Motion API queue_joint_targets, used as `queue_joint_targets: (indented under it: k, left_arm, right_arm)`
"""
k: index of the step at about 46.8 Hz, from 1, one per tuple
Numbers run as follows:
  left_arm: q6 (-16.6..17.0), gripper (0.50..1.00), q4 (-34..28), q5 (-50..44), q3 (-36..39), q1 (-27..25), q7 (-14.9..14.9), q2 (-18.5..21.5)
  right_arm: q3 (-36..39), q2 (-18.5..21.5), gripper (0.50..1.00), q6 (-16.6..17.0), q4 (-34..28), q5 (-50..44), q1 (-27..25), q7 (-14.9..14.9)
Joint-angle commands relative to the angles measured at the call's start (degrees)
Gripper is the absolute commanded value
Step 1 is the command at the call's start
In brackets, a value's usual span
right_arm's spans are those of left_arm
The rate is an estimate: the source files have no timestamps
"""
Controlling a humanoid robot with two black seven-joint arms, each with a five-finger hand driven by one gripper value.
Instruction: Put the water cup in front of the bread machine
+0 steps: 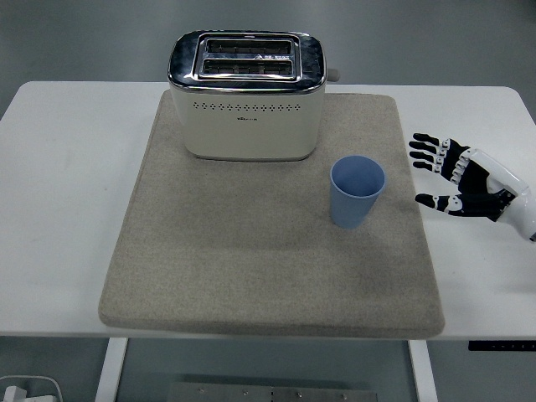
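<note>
We see a white worktop (67, 209) carrying a wide grey mat (251, 251) that covers most of its middle. At the mat's far edge, left of centre, stands the white bread machine (247, 96) with a shiny top and two slots facing up. Right of it and nearer to us, the blue water cup (358, 191) stands upright and open-mouthed on the mat, off the machine's front right corner and clear of it. Nothing lies between the cup and our right hand (471, 186), which hovers over the bare worktop just past the mat's right edge, near the cup but apart from it. Its fingers (425, 151) are spread wide toward the cup, thumb lower, holding and touching nothing.
</note>
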Motion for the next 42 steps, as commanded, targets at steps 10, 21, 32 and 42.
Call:
queue_joint_targets:
  k: [10, 21, 32, 42]
  left_arm:
    - [0.00, 1.000, 0.00, -0.02, 0.00, 0.01, 0.00, 0.00]
    - [0.00, 1.000, 0.00, -0.02, 0.00, 0.01, 0.00, 0.00]
    - [0.00, 1.000, 0.00, -0.02, 0.00, 0.01, 0.00, 0.00]
    - [0.00, 1.000, 0.00, -0.02, 0.00, 0.01, 0.00, 0.00]
  right_arm:
    - [-0.63, 1.87, 0.926, -6.13, 2.30, -6.11, -1.26, 0.79]
    - [-0.01, 4.15, 0.928, -6.75, 3.35, -5.67, -1.43, 0.79]
    - [-0.27, 7.23, 0.928, -6.83, 3.09, -5.58, -1.70, 0.70]
    - [-0.63, 9.69, 0.928, -7.01, 1.69, -5.67, -1.61, 0.44]
